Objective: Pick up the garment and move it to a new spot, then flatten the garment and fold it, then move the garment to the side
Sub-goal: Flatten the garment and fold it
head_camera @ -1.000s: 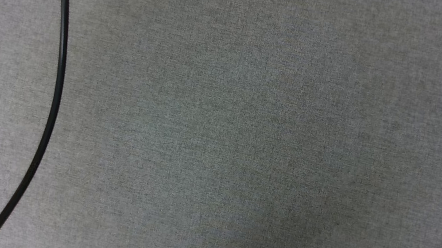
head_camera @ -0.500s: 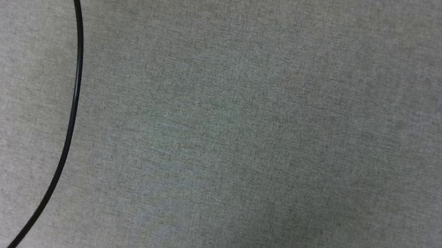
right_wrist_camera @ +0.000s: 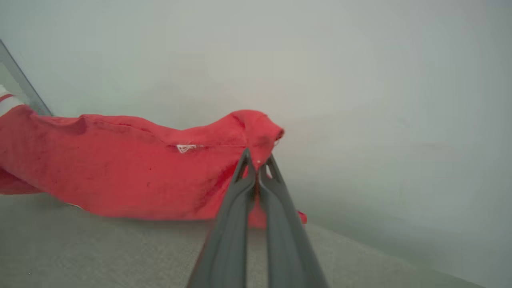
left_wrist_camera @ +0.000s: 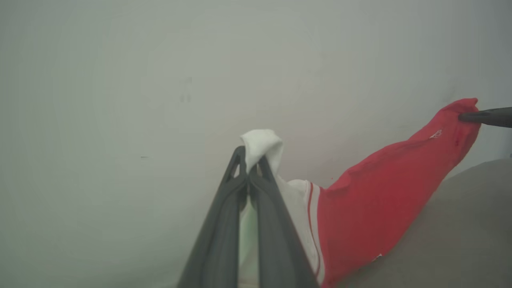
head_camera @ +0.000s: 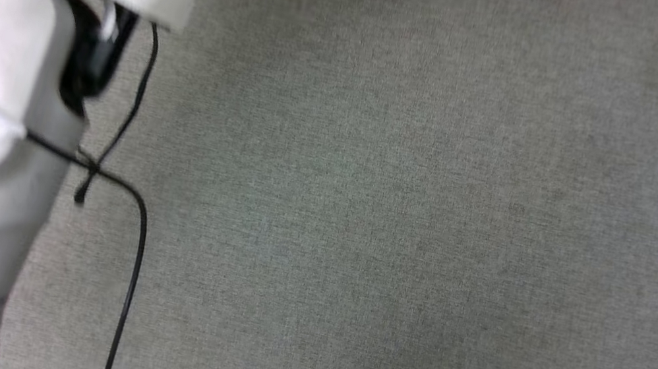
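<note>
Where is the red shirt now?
The shirt is stretched between the left gripper, pinching its white sleeve, and the right gripper, pinching a red edge; it shows at the head view's top edge.

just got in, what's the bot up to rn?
It has the garment held up between both arms. The left claw is shut on a white sleeve. The right claw is shut on a red end. The red body sags between them, and its lower edge seems to reach the grey surface. Nothing is flattened or folded yet.
</note>
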`<state>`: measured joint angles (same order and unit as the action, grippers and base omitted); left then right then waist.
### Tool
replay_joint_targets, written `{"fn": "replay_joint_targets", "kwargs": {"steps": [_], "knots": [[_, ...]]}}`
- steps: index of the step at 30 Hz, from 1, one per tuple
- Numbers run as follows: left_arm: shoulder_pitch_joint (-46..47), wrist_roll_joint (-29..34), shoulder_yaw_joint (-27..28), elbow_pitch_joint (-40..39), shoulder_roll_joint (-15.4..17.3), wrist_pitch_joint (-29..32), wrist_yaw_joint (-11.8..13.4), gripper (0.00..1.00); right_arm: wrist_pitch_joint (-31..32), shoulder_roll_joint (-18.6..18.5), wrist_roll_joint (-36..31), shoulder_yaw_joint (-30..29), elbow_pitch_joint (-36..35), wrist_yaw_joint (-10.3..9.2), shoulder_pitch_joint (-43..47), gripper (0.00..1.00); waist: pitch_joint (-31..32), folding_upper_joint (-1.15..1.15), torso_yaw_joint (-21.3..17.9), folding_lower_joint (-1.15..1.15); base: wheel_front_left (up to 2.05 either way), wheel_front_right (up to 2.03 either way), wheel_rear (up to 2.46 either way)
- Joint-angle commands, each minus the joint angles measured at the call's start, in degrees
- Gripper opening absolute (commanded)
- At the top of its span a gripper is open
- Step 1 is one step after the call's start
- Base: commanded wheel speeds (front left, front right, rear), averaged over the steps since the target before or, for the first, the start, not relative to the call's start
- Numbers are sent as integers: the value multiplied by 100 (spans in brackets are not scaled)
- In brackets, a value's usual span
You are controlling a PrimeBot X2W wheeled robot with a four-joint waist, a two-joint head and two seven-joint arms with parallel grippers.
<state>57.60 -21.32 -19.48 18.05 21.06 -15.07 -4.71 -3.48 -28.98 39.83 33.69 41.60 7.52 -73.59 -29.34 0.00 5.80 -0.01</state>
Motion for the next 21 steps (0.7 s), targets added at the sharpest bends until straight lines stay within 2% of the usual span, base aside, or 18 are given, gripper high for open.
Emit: {"fn": "replay_joint_targets", "kwargs": {"steps": [1,5,9,15,21], "knots": [[-394,-16,40,-190,-28,-12,73,0,-17,-102,65,78,-136,-6,358,0,216,0,19,1,0,0,0],[-1319,-6,11,-471,-41,-13,172,0,-37,-343,195,227,-493,-6,1168,0,516,0,52,1,0,0,0],[-2086,-1,-159,-599,-53,-13,167,0,-19,-539,311,270,-772,-7,1996,0,847,0,125,1,0,0,0],[-3017,-156,-280,-704,-25,38,228,0,64,-625,405,179,-1141,-7,3133,0,1352,0,160,1,0,0,0],[-3868,-360,-305,-891,58,142,341,0,207,-638,375,42,-1385,-6,3893,0,1743,0,167,1,0,0,0]]}}
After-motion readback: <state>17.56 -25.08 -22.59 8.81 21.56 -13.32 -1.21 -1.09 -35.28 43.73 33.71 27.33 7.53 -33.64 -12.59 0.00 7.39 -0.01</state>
